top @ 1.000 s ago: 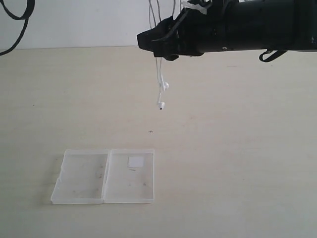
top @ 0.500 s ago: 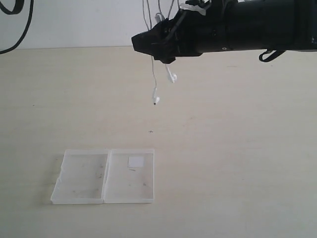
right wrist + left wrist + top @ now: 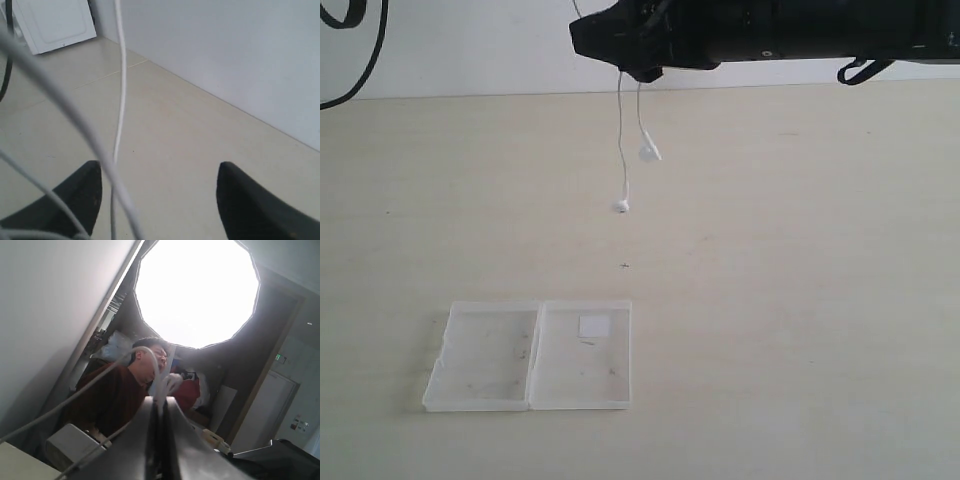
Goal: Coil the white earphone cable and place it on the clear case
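The white earphone cable hangs in the air over the tabletop, clear of it. In the exterior view it drops from the tip of the right arm, a black arm that runs in along the top edge from 3 o'clock. Two strands come down side by side. One ends in an earbud higher up. The other ends in a second earbud lower down, near 12 o'clock from the middle of the view. Neither earbud touches the tabletop.

The clear case lies open and flat on the tabletop, at about 7 o'clock from the lower earbud and well apart from it. Its two halves sit side by side, joined along the middle. A small white sticker sits inside the half at 3 o'clock. No part of the cable touches the case.

The right pincer stands wide, its two dark fingers far apart. Several cable strands cross in front of it and between the fingers, nearer to one finger, but nothing is clamped.

The left pincer is out of the exterior view. Its own camera shows the fingers pressed together and pointing upward, with the white cable coming out from between the tips and looping away, so it appears to pinch the cable.
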You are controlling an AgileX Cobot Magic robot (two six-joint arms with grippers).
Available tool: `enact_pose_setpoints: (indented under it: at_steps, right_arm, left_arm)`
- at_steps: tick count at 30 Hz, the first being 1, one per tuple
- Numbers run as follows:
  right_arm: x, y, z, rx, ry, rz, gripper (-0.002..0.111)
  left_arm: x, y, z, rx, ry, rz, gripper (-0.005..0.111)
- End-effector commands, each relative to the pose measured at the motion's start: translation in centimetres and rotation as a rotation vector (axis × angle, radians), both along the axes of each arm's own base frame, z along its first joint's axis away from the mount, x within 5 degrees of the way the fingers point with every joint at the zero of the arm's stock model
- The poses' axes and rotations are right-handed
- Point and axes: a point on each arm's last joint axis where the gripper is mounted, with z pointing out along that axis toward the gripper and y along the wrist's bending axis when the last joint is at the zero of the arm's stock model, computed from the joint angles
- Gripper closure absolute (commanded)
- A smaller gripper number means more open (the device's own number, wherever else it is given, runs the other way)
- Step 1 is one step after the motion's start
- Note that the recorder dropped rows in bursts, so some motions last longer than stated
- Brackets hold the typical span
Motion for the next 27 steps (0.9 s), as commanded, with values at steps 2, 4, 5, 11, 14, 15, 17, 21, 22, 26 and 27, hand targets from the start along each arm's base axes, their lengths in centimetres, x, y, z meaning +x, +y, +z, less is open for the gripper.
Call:
enact_pose_setpoints:
  at_steps: [2,4,5,11,14,15,17,21,22,26,27]
  right_arm:
    - [0.5,0.4,-0.9,0.021,0.066,-0.007,0.045]
    - [0.6,0.5,-1.3,0.024,0.09,-0.008,0.045]
    - [0.7,0.5,-1.5,0.026,0.1,-0.008,0.045]
    - [0.8,0.5,-1.7,0.022,0.103,-0.013,0.055]
    - [0.8,0.5,-1.7,0.021,0.103,-0.015,0.082]
    - [0.8,0.5,-1.6,0.022,0.101,-0.015,0.09]
    - [0.8,0.5,-1.6,0.023,0.101,-0.013,0.108]
    - [-0.3,0.1,-0.6,-0.003,0.151,-0.003,0.108]
    - [-0.7,-0.2,-0.3,-0.036,0.154,-0.009,0.108]
    - [-2.2,-1.5,0.8,-0.164,0.182,-0.021,0.108]
    - [-2.7,-1.9,0.9,-0.209,0.191,-0.029,0.108]
  left_arm:
    - [0.0,0.0,0.4,-0.026,0.0,-0.002,0.107]
    - [0.0,0.0,0.4,-0.029,0.006,-0.006,0.107]
    - [-0.1,0.0,0.4,-0.03,0.005,-0.008,0.107]
    - [-0.1,0.0,0.4,-0.031,0.004,-0.01,0.107]
    - [-0.1,0.0,0.4,-0.031,0.004,-0.01,0.107]
    - [-0.1,0.0,0.4,-0.031,0.004,-0.01,0.107]
    - [-0.1,0.0,0.4,-0.031,0.004,-0.01,0.107]
    - [0.0,0.2,0.4,-0.031,0.004,-0.005,0.107]
    - [0.1,0.4,0.4,-0.029,0.003,0.002,0.107]
    - [0.0,0.0,-0.5,0.077,0.018,-0.018,0.107]
    - [-0.1,-0.1,-0.7,0.091,0.032,-0.032,0.107]
